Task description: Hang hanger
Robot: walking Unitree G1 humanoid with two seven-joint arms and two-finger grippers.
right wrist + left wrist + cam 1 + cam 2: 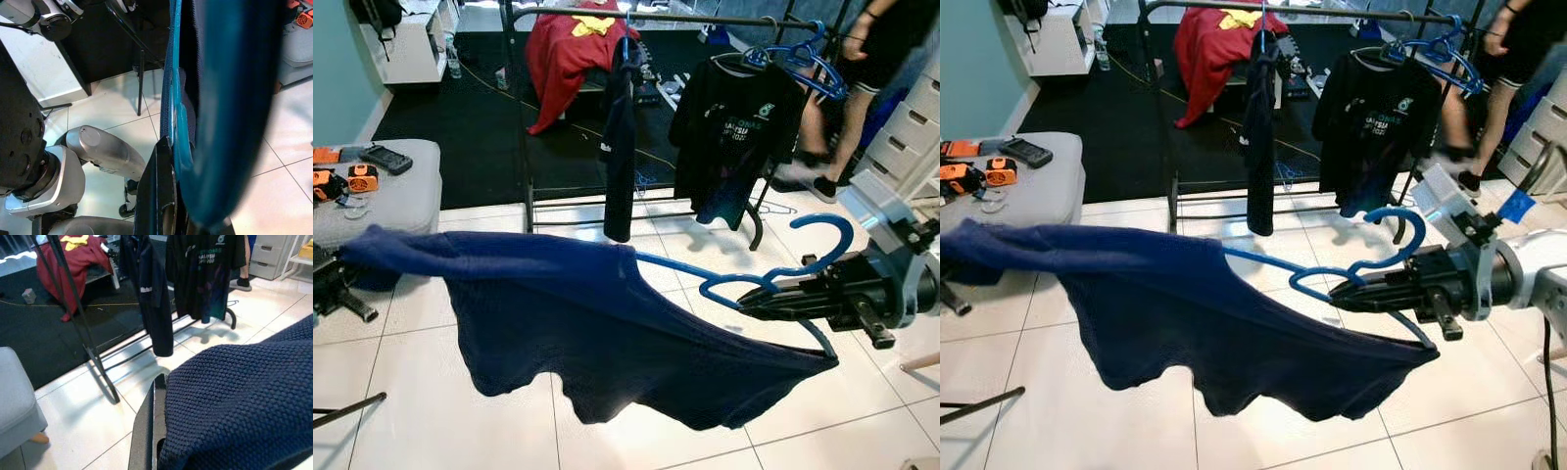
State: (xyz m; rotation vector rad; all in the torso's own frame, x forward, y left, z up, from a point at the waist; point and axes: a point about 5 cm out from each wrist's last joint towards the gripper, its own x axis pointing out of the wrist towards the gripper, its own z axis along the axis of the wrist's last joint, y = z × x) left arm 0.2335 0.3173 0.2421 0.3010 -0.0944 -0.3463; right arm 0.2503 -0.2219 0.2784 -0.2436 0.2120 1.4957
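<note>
My right tool (1356,292) is clamped on the neck of the blue plastic hanger (1371,264), which carries a dark navy knitted top (1214,323) stretched out above the white tiled floor (431,411). My left tool (146,431) grips the top's far sleeve. The hanging is not yet done: the black metal clothes rail (705,20) stands well apart ahead.
</note>
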